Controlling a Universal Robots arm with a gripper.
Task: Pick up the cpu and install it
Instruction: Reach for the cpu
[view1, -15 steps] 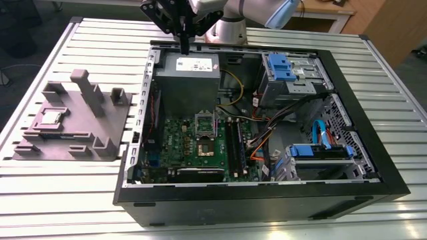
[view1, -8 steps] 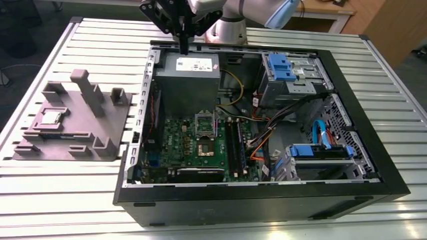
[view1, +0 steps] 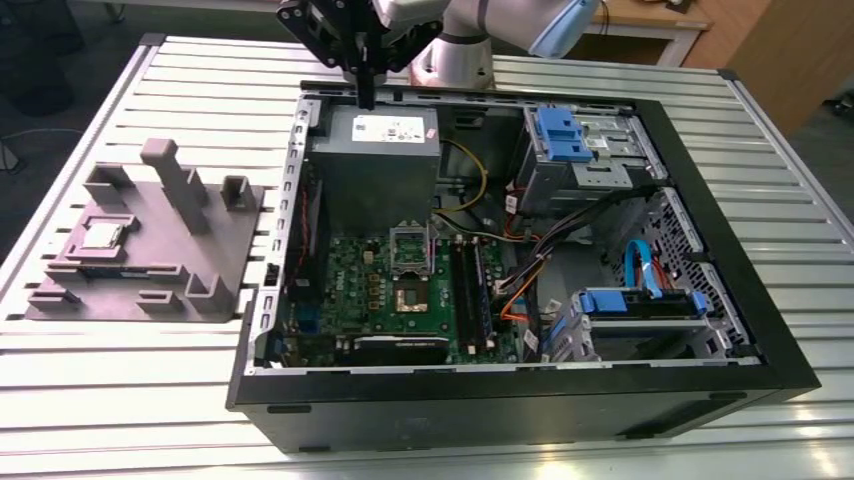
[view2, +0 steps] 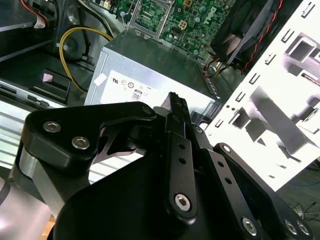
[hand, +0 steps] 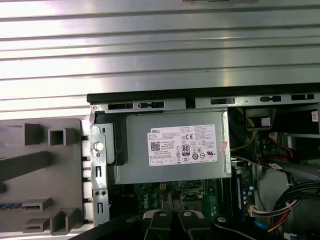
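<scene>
Slatted table (view1: 747, 140); cpu (view1: 104, 235) on grey fixture (view1: 200, 290), just beside open case (view1: 534, 410).

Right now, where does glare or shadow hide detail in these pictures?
Second wrist view: the fixture is washed out white. First wrist view: the table slats shine brightly. Exterior view: even light, the cpu reads plainly.

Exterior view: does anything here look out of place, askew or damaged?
Nothing stands out. The cpu lies flat in the grey fixture beside the case, and the socket on the green board looks empty.
</scene>
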